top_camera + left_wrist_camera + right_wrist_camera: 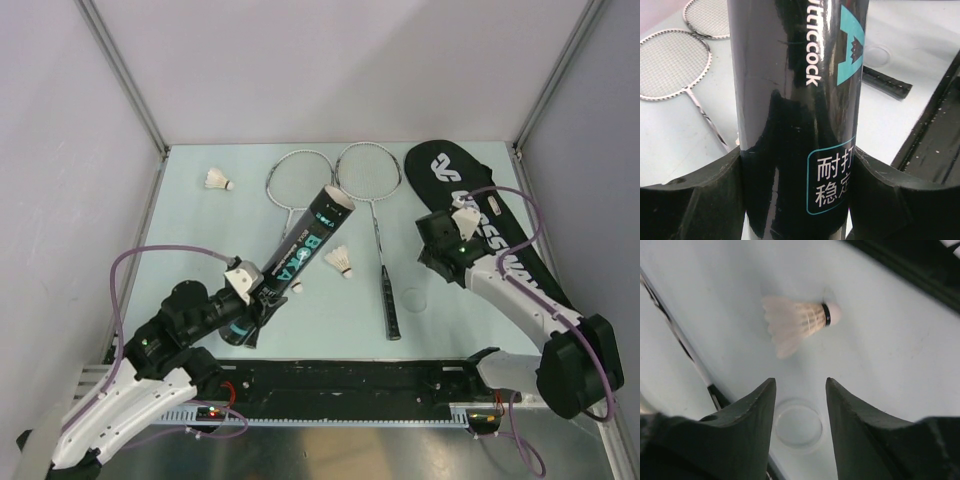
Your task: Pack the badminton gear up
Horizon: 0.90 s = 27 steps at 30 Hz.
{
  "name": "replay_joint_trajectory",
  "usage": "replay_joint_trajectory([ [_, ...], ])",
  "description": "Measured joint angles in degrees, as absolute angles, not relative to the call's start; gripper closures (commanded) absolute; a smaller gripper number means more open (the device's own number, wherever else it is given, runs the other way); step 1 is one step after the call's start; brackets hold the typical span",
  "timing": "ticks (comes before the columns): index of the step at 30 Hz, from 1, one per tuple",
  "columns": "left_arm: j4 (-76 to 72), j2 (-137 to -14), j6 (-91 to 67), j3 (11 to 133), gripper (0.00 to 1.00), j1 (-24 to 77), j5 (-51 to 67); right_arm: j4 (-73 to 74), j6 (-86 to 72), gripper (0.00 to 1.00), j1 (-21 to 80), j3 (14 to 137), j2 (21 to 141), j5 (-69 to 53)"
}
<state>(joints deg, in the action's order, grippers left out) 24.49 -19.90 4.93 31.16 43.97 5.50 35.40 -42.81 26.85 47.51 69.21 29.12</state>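
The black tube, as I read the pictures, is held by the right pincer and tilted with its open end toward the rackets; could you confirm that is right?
Not quite: the left pincer holds the black tube, not the right. The left wrist view shows its fingers pressed against both sides of the tube. The rest stands: the tube is tilted, with its open end toward the rackets.

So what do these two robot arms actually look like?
The left arm and right arm have white shells, chunky black joints and looping purple cables. Each end effector has two black wedge-shaped fingers.
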Motion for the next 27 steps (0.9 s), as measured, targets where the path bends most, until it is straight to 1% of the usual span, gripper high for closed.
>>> replay_joint_trajectory([
  [6, 24.4, -17.85, 3.99, 30.68, 0.69, 43.97, 7.73, 32.88, -40.88, 0.44, 26.87, 50.52, 75.16, 35.99],
  [12, 24.32, -15.86, 3.97, 29.89, 0.68, 43.97, 8.62, 31.44, -37.65, 0.45, 27.31, 54.15, 84.71, 40.36],
  [17, 24.03, -16.45, 3.99, 29.8, 0.68, 43.97, 9.74, 31.53, -36.77, 0.45, 27.97, 56.6, 90.06, 43.29],
  [24, 23.99, -16.73, 4.01, 29.78, 0.68, 43.97, 9.76, 31.66, -36.1, 0.46, 28.4, 57.63, 92.66, 44.34],
  [27, 23.9, -16.67, 4.01, 29.74, 0.68, 43.97, 9.69, 31.9, -35.97, 0.49, 28.71, 58.0, 92.66, 44.84],
])
